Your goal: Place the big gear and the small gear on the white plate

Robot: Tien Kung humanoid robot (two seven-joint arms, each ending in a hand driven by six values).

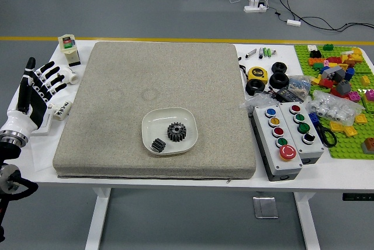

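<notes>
My left hand (pixel 42 91) is at the table's left edge, its fingers spread and holding nothing, well away from the plate. The white plate (pixel 149 122) lies on the grey-beige mat, a bit below its middle. Inside it, the big dark gear (pixel 176 132) lies flat right of the plate's centre. The small dark gear (pixel 158 145) rests in the plate's lower left part, near the rim and apart from the big one. No right hand shows.
The mat (pixel 117 86) covers much of the white table. White things (pixel 63 110) and a box stand along the left edge. At the right are button boxes (pixel 287 139), a yellow tape measure (pixel 257 74), black wheels, plastic bags and green baseplates with bricks.
</notes>
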